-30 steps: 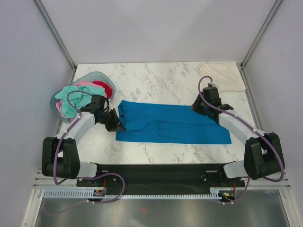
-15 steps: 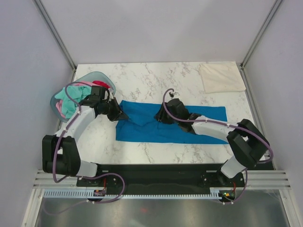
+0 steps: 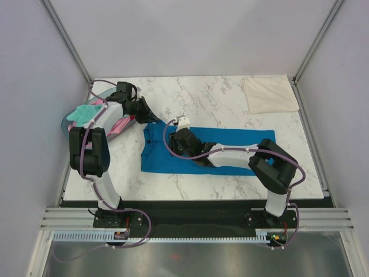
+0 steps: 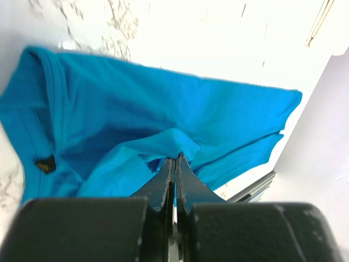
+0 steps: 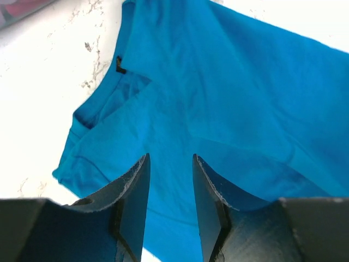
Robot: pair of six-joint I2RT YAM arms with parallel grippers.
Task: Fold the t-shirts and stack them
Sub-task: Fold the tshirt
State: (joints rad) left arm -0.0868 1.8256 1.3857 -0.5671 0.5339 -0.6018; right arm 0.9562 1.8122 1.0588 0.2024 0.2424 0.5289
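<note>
From above, the task looks early: one cream shirt [image 3: 270, 94] lies folded flat at the far right corner of the table [image 3: 202, 98], well apart from everything else, while a mint shirt [image 3: 81, 112] and a pink shirt [image 3: 118, 124] sit bundled in the basket [image 3: 63, 122] at the far left, not yet folded. The blue shirt [image 3: 230, 153] is spread lengthwise across the middle of the table, partly folded by the look of it, so its folding, its place on the cream one and all the basket's contents appear to be left. The left end effector [image 3: 151, 119] reaches out to the shirt's far left corner, just beside the basket; the right end effector [image 3: 174, 145] has its arm stretched across the cloth and sits over the shirt's left half. In the left wrist view the jaws are pressed together with a raised peak of blue cloth pinched between them, the rest of the shirt draping away below onto the marble. In the right wrist view the jaws stand narrowly apart with nothing gripped; blue cloth lies beneath and ahead of them, the neck opening with its dark label [image 5: 120, 64] a little further ahead and to the left.
</note>
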